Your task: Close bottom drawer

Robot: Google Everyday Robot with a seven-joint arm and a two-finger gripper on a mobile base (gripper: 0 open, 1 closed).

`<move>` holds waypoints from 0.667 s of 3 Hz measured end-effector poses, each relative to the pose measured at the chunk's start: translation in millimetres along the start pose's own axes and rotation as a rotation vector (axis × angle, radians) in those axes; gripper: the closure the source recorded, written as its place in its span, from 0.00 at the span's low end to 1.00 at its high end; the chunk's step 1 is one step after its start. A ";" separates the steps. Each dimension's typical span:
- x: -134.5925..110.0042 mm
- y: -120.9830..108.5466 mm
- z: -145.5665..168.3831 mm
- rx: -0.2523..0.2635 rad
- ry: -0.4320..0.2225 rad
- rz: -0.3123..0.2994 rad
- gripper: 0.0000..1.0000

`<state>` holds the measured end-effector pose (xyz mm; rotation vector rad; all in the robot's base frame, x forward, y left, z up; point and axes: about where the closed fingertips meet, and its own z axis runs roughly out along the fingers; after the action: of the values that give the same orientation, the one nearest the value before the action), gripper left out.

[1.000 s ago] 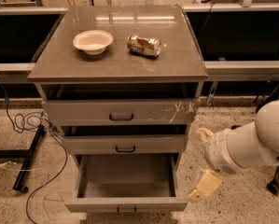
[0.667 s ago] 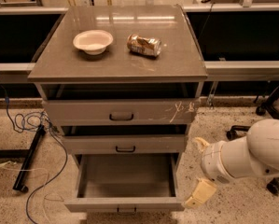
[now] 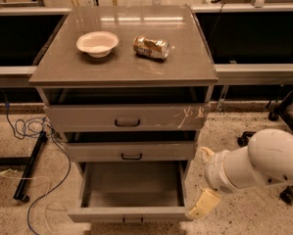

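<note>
The bottom drawer point(image 3: 102, 214) of the grey cabinet point(image 3: 121, 65) is pulled far out, and its deep grey box shows empty. Its plain front faces me, with a small dark handle point(image 3: 133, 220) at the lower edge. The middle drawer point(image 3: 131, 152) and the white-scratched top drawer point(image 3: 126, 117) stand slightly out. My gripper point(image 3: 201, 205) is low at the right, beside the front right corner of the bottom drawer, at the end of my white arm point(image 3: 256, 163). I cannot tell whether it touches the drawer front.
A white bowl point(image 3: 97, 43) and a crushed can point(image 3: 151, 47) lie on the cabinet top. Cables point(image 3: 31, 129) and a black stand leg point(image 3: 31, 165) lie on the floor at the left. Chair castors point(image 3: 244, 139) stand at the right.
My arm and gripper have moved left and a little down, closer to the front right corner of the bottom drawer. The drawer has not moved.
</note>
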<state>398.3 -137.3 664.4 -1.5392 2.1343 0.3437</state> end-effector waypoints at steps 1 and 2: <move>17.5 -2.5 36.5 0.000 -0.032 0.015 0.19; 34.4 -8.8 71.7 -0.006 -0.086 0.006 0.42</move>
<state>414.9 -134.8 586.1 -1.4945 2.0737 0.4108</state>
